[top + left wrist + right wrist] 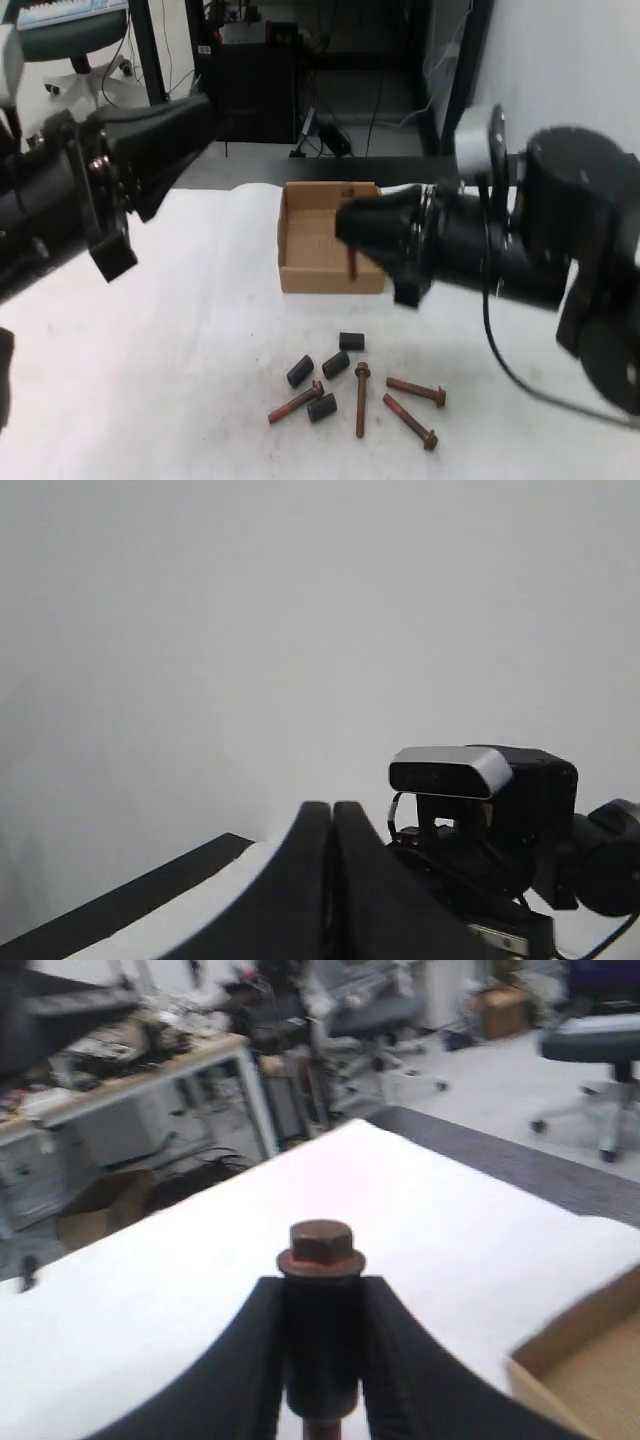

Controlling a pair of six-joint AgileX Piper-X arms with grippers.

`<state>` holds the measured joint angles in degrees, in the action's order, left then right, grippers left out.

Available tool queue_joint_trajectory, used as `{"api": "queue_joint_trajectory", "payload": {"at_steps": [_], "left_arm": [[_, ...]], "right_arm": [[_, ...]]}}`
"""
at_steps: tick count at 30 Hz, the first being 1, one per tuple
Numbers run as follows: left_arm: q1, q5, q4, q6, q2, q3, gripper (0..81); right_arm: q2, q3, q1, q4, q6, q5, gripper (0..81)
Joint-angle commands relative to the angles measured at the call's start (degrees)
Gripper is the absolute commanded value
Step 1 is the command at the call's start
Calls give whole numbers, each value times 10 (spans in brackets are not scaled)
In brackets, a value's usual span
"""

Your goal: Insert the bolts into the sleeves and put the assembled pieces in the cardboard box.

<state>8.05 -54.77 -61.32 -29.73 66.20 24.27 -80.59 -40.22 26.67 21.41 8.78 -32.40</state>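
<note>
Rusty bolt (320, 1245) in black sleeve (320, 1360): clamped in the right gripper (320, 1295) jaws, held over the box (300, 272). It is best lowered within the walls before release. Left gripper (331, 820): jaws together, empty, raised well apart.

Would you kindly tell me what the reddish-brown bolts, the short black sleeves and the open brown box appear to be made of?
The reddish-brown hex-head bolts look like steel with a dull rusty or coppery coating. The short black cylindrical sleeves are matte black, possibly rubber, plastic or blackened metal; the look leaves it open. The open brown box is plain matte cardboard with folded walls.
</note>
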Motion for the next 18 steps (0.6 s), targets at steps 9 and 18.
{"api": "queue_joint_trajectory", "payload": {"at_steps": [9,18], "left_arm": [[-7,12,104,65,-5,-25,3],[-5,32,119,66,-8,-49,3]], "right_arm": [[-164,-241,-33,-278,-115,128,8],[-332,-418,-33,-368,-115,133,8]]}}
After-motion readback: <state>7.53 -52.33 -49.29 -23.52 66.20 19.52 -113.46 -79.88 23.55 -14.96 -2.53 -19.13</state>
